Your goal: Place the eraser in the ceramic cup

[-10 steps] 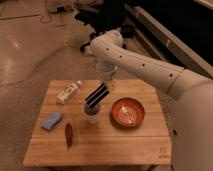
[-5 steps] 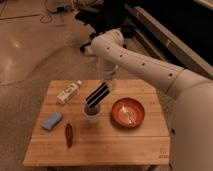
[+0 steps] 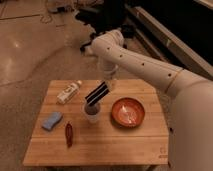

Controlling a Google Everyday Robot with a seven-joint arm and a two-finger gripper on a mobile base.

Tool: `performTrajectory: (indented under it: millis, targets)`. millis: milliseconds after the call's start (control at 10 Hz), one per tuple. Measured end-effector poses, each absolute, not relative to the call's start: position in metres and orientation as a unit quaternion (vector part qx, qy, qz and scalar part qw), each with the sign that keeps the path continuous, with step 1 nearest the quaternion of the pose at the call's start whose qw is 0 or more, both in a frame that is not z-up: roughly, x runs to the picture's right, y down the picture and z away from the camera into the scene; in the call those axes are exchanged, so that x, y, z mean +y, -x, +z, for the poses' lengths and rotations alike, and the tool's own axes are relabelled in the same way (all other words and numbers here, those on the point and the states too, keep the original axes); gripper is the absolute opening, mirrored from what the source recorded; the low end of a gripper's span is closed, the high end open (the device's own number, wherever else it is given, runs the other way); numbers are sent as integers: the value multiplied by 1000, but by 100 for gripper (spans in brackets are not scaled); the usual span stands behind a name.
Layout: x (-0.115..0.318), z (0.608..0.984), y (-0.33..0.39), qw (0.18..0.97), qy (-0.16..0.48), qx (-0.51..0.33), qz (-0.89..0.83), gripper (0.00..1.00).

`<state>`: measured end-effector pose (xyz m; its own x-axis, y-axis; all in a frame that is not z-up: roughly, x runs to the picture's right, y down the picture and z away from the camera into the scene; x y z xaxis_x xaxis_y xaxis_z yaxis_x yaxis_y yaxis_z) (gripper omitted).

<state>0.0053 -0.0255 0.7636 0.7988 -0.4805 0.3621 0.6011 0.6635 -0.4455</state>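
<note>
The eraser (image 3: 97, 94), a long black block with a pale stripe, stands tilted with its lower end inside the ceramic cup (image 3: 91, 113), a small whitish-grey cup near the middle of the wooden table (image 3: 100, 142). My gripper (image 3: 109, 82) hangs from the white arm at the eraser's upper right end, above and right of the cup.
A white bottle (image 3: 68, 92) lies at the table's back left. A blue sponge (image 3: 52, 120) sits at the left edge, with a dark red object (image 3: 69, 135) beside it. A red-orange shallow bowl (image 3: 128, 111) stands right of the cup.
</note>
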Motion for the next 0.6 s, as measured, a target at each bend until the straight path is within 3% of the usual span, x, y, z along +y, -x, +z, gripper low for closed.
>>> performTrajectory:
  millis: [100, 300, 600]
  targets:
    - [-25, 768, 0, 904, 283, -109, -302, 23]
    - [-22, 763, -6, 904, 284, -110, -301, 5]
    - [-21, 740, 2, 901, 280, -120, -310, 0]
